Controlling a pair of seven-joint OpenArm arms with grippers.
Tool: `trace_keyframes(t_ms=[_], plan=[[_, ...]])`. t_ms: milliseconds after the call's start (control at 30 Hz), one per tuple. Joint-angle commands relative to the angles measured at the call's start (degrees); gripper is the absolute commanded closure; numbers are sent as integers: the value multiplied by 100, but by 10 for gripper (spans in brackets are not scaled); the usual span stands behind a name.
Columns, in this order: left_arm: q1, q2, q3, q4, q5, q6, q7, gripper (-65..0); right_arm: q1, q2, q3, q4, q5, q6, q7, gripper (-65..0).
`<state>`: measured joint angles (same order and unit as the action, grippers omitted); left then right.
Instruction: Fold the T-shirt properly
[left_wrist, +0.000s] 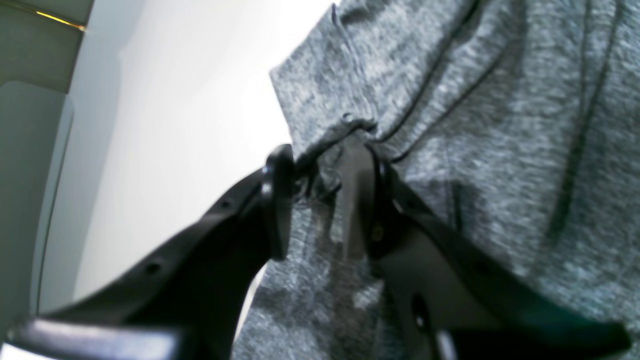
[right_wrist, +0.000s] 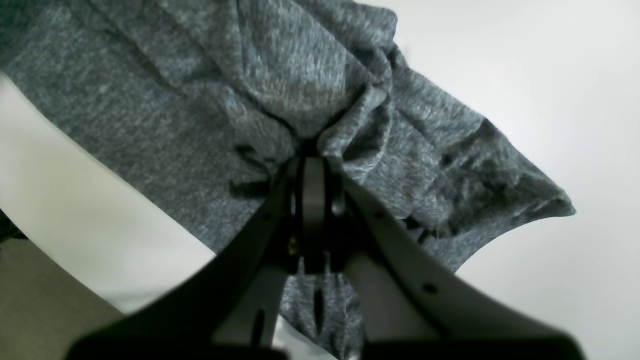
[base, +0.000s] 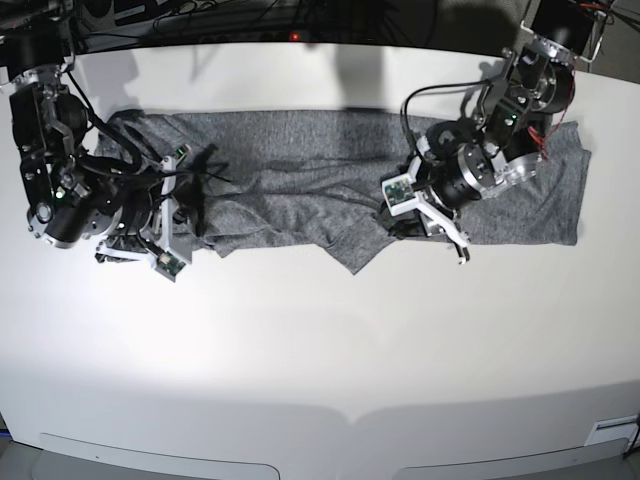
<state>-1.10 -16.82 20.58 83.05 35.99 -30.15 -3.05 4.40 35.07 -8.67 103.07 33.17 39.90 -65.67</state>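
The heather-grey T-shirt (base: 300, 170) lies stretched sideways along the far part of the white table (base: 320, 350), wrinkled, with a pointed flap hanging toward the front near the middle. My left gripper (left_wrist: 325, 165) is part open around a bunched fold of the T-shirt (left_wrist: 475, 100) at its front edge, not yet closed on it; in the base view this left gripper (base: 420, 222) is on the right half of the shirt. My right gripper (right_wrist: 310, 162) is shut on a gathered fold of the T-shirt (right_wrist: 175, 100); in the base view the right gripper (base: 175, 225) is at the shirt's left end.
Cables (base: 200, 15) and dark equipment run along the table's far edge. Black wires loop from both arms over the shirt. Bare white tabletop stretches in front of the garment down to the near edge.
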Motion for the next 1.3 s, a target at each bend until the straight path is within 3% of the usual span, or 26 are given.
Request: trace_keyframes(t_ms=[0,300,700,1033,1267], plan=[[-81,-20,-26,109,-63,81,-133,-166,96,79,50,68,31,10,52,0],[-85,-28,-28,157,24,81,-122,-166,94,79,50,68,31,10,52,0],[-114,-372,-28,181,20,81,-46,-166,96,79,50,68,31,10,52,0],[-111,-133,-26,181,-2,131,-122,-165,94,63,50,68,26,10,50,0],[-111,-101,-26,101,0,146,151,-165,94,63,50,66,31,10,52,0]])
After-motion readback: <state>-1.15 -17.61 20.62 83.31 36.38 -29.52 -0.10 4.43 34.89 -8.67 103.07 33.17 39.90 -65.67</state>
